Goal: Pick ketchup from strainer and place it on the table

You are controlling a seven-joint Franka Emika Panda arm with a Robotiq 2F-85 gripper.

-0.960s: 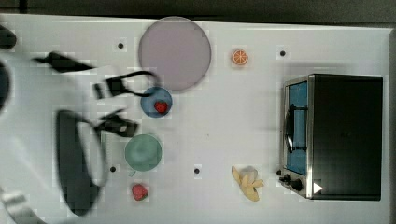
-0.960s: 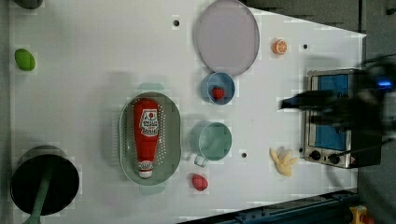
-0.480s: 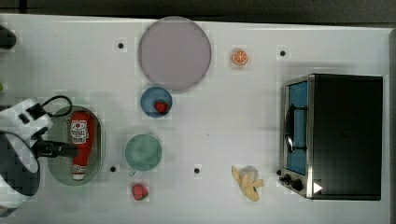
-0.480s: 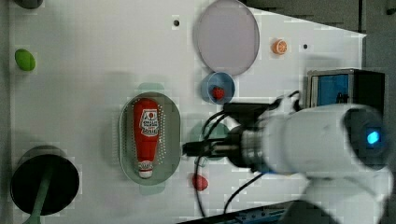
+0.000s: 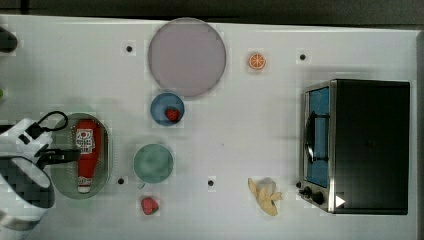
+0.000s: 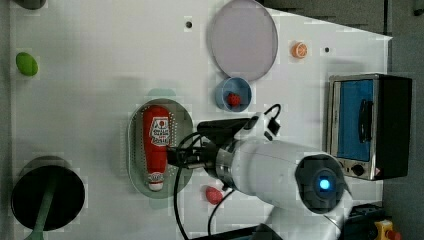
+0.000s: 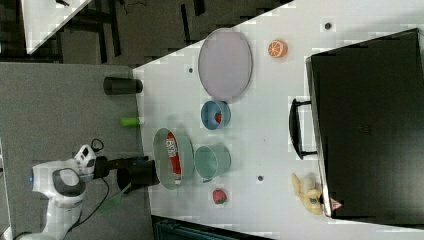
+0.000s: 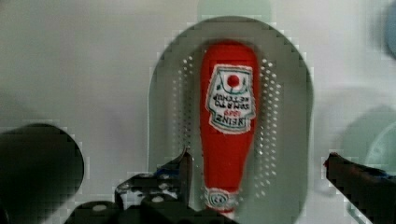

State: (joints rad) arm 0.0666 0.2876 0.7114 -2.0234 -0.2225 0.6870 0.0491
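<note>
Ketchup: the small red squeeze bottle of ketchup (image 5: 88, 152) with a white-and-red label and a white cap lies flat on its side inside the strainer, along the long axis of the basket. In the top view its cap points to the bottom edge. It is seen also in the left view (image 6: 156, 145), the right view (image 7: 173, 157) and the wrist view (image 8: 229, 121).

Strainer: the pale green oval plastic strainer (image 5: 104, 150) with many small holes stands on the table, near the top view's left edge. The holes show clearly in the wrist view (image 8: 177, 107).

Gripper: the black gripper (image 8: 257, 175) of the white robot arm is wide open and holds nothing. In the wrist view one finger is on each side of the bottle's narrow end, and both are apart from it. In the left view the gripper (image 6: 175, 156) is over the strainer, at the bottle's side.

Table: the large white tabletop (image 5: 240, 130) with small black dots.

Near the strainer: a round green bowl (image 5: 153, 163) is just beside it at the top view's right; a blue bowl (image 5: 167, 107) with a strawberry inside is a little further.

Other things: a large grey round plate (image 5: 186, 56), a banana (image 5: 265, 195) and a black toaster oven (image 5: 357, 145) are well apart from the strainer.
</note>
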